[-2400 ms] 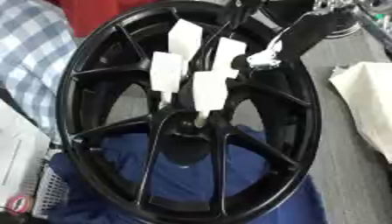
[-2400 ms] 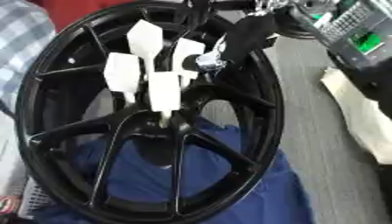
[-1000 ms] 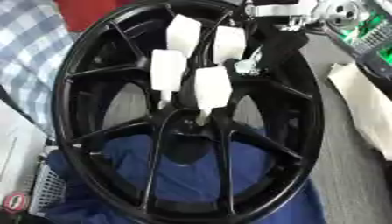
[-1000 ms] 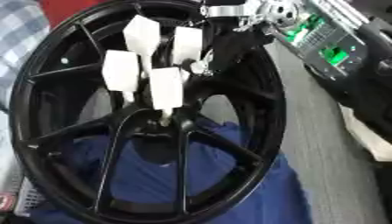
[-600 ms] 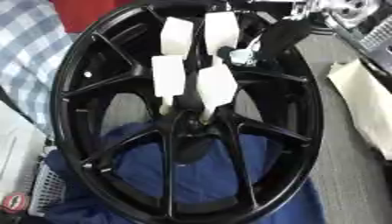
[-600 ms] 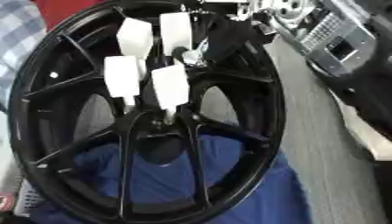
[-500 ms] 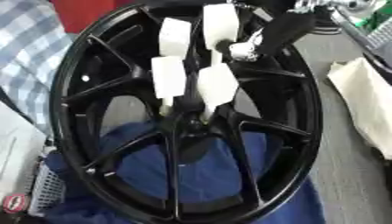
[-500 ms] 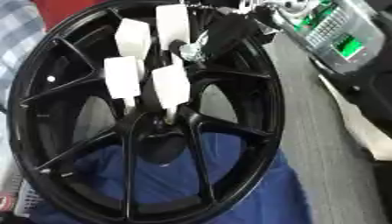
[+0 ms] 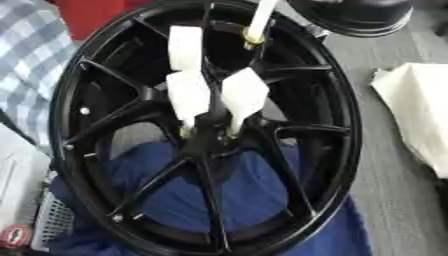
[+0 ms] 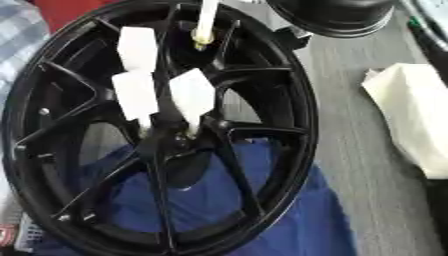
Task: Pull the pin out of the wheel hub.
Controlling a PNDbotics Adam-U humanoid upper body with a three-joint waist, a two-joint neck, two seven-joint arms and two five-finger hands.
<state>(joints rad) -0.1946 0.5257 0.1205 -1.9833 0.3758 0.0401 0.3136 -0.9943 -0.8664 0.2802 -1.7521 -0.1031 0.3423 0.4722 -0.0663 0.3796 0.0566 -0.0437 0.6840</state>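
Right hand [image 9: 354, 15] is not clearly in view; its fingers cannot be made out. One white pin [image 9: 260, 22] is standing lifted clear at the far side of the black wheel hub [image 9: 337, 150], while three pins [image 9: 194, 92] are sitting seated around the centre, awaiting removal.

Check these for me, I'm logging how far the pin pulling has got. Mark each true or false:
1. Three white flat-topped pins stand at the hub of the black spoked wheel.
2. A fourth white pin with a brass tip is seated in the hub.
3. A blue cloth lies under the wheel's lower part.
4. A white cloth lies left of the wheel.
1. True: three white flat-topped pins stand close together at the hub of the black spoked wheel.
2. False: the fourth white pin with a brass tip is up by the wheel's upper rim, its tip apart from the hub.
3. True: the blue cloth shows through the lower spokes.
4. False: the white cloth lies to the right; checked fabric is on the left.
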